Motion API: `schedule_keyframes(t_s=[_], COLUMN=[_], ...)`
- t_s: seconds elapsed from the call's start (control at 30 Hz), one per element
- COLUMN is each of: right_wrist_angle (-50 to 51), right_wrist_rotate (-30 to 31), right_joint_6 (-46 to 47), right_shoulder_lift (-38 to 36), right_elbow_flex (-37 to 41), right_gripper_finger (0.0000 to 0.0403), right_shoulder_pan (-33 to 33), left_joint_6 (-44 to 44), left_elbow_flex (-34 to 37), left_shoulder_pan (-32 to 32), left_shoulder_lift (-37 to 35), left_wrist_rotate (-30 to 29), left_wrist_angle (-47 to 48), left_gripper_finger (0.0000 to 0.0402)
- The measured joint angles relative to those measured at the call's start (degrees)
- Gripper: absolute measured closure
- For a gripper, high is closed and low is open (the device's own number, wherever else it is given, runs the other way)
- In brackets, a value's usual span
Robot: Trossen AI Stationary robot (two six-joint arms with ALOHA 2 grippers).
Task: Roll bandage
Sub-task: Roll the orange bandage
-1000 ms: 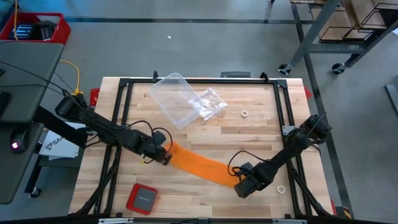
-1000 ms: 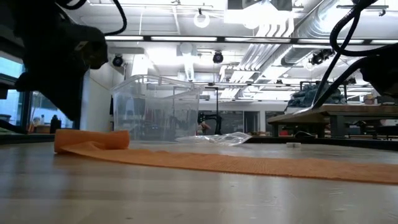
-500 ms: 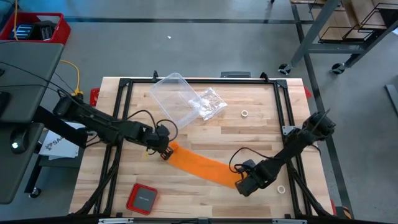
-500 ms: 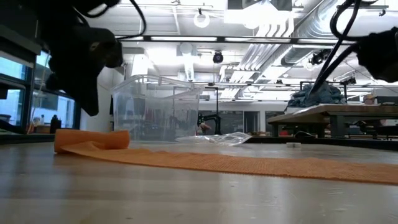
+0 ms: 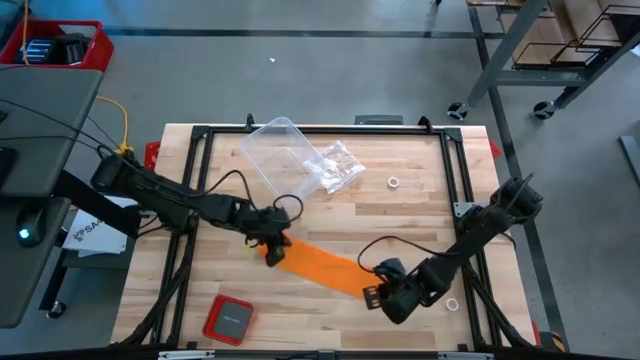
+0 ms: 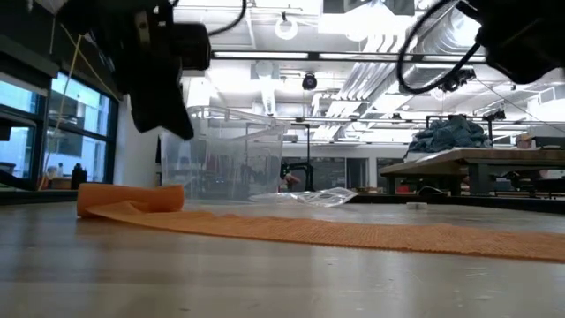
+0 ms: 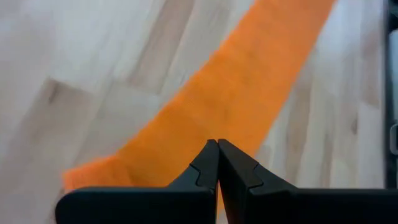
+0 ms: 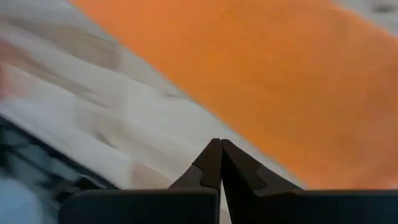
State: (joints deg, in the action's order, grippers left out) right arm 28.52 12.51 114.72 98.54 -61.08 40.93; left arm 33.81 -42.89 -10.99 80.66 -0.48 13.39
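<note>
1. Bandage (image 5: pixel 318 265) lies flat and diagonal across the middle of the wooden surface (image 5: pixel 400 215); only its left end (image 6: pixel 131 196) carries a short folded start of a roll.
2. Left end effector (image 5: pixel 272 240), fingers together, has travelled right over the last second and now hangs over that folded end, clear of the fabric.
3. Right end effector (image 5: pixel 385 295), fingers together, has shifted at the opposite end, beside the strip.
4. Judgement: rolling has barely begun; neither end effector grips the bandage.

Bandage (image 6: pixel 353 231) cut off at low view's right edge
</note>
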Motion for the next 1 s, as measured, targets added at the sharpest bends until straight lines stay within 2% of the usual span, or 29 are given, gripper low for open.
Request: schedule_keyframes(t_s=[0.1,0.23,0.43,0.63,0.83,1.0], right_wrist_angle=[-3.2,-3.6,-3.4,-3.4,-3.1,-2.5], right_wrist_rotate=[2.8,3.6,3.6,3.9,4.0,4.0], right_joint_6=[0.8,0.8,1.9,2.1,2.1,1.9], right_shoulder_lift=[0.9,1.0,1.0,1.0,1.0,1.0], right_elbow_flex=[0.0,0.0,0.0,0.0,0.0,0.0], right_gripper_finger=[0.0403,0.0403,0.0403,0.0403,0.0403,0.0403], right_shoulder_pan=[0.0,0.0,-0.2,-0.5,-0.5,-0.5], left_joint_6=[-0.1,-0.9,1.7,3.4,8.0,8.9], left_elbow_flex=[0.0,0.0,0.0,0.0,0.0,0.0], left_shoulder_pan=[1.2,1.7,1.6,1.6,1.6,1.6], left_shoulder_lift=[3.6,8.0,10.9,10.0,8.9,8.8], left_wrist_rotate=[2.5,4.5,-0.6,-5.2,-10.0,-11.7], left_wrist_angle=[0.7,2.4,2.2,1.7,4.7,8.4], left_gripper_finger=[0.0401,0.0401,0.0401,0.0401,0.0401,0.0401])
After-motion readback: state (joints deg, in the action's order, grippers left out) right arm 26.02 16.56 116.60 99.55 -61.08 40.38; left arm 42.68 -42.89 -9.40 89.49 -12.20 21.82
